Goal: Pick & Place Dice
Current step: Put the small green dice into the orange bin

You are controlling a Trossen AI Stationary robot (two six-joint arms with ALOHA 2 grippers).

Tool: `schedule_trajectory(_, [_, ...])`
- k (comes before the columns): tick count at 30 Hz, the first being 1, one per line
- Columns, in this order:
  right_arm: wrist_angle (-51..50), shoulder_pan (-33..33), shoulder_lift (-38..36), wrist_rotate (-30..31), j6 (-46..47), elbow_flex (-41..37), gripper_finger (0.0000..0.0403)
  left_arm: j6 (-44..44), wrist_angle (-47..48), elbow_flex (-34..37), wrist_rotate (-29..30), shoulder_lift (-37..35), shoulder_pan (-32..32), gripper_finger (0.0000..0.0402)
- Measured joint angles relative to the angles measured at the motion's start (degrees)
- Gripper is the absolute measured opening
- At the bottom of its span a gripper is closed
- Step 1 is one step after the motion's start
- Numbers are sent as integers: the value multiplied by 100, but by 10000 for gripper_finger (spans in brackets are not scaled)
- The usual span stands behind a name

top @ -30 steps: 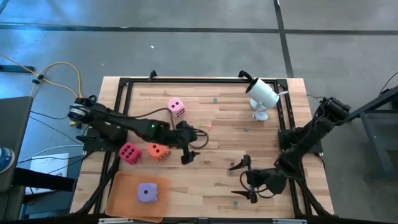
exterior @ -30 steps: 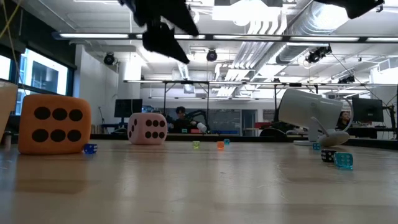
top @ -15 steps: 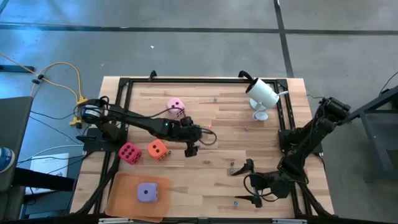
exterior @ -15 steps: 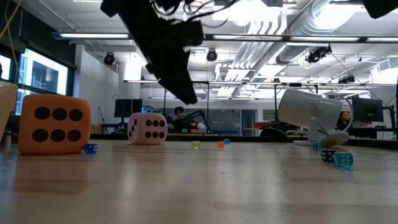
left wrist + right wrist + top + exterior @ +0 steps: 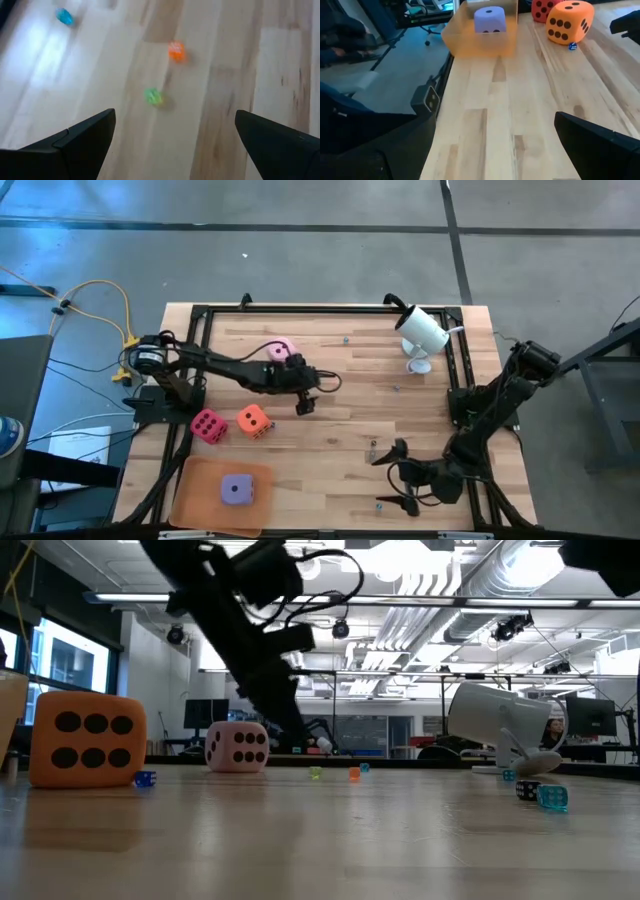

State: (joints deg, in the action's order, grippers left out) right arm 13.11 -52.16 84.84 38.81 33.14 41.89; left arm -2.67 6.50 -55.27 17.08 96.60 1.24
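Observation:
The light pink die rests on the table at the far left, partly under my left arm; the low view shows it too. My left gripper hangs open just right of it, over tiny coloured dice; its fingers hold nothing. The orange die and magenta die sit side by side at the near left. The purple die lies in the flat orange tray. My right gripper waits open at the near right.
A white cylinder-shaped device on a stand occupies the far right corner. Tiny translucent dice lie scattered: orange, blue, another blue one by the orange die. A black frame runs along the table's edges.
My left gripper has swung toward the table's far edge and come down, ending close beside the pink die; it has stayed open. The dice have not moved.

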Motion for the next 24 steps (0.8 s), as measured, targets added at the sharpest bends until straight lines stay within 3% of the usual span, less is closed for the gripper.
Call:
schedule_trajectory(9, [80,-153,0,406,12,0,397,49,-1384,666,-112,0,177,400])
schedule_trajectory(24, [34,-186,-2,478,-21,0,396,-445,-1763,771,-345,260,481,400])
